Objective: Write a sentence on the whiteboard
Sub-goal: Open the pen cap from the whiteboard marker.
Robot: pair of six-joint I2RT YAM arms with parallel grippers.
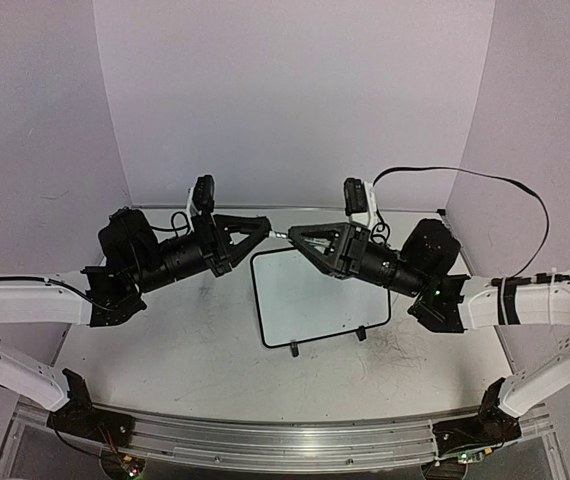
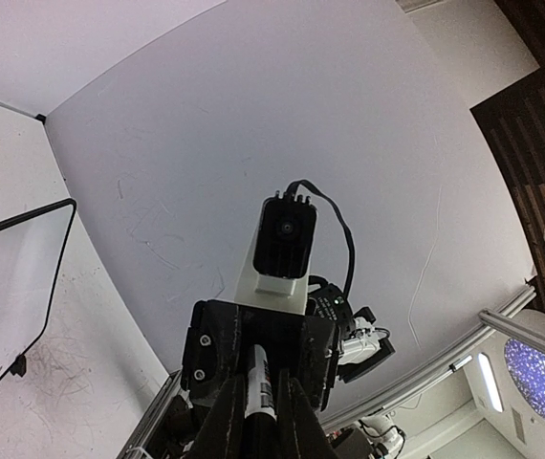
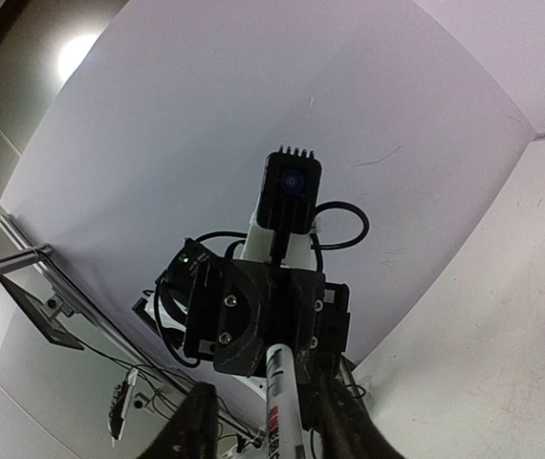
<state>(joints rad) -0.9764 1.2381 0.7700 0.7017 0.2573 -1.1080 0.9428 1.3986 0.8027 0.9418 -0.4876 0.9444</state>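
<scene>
The whiteboard (image 1: 315,295) lies flat mid-table, black-framed, its face blank; the sentence is not in view. Its corner also shows in the left wrist view (image 2: 5,306). Above the board's far edge my two grippers point tip to tip. A white marker (image 1: 279,236) bridges them. My left gripper (image 1: 268,232) is shut on the marker (image 2: 256,368), fingers tight on both sides (image 2: 258,376). My right gripper (image 1: 291,238) reaches around the marker's other end (image 3: 277,392), but its jaws (image 3: 265,380) still stand apart, with a gap beside the left finger (image 3: 196,416).
White walls enclose the scuffed grey tabletop (image 1: 185,350) on three sides. A black cable (image 1: 505,185) loops over the right arm. An aluminium rail (image 1: 285,440) runs along the near edge between the arm bases.
</scene>
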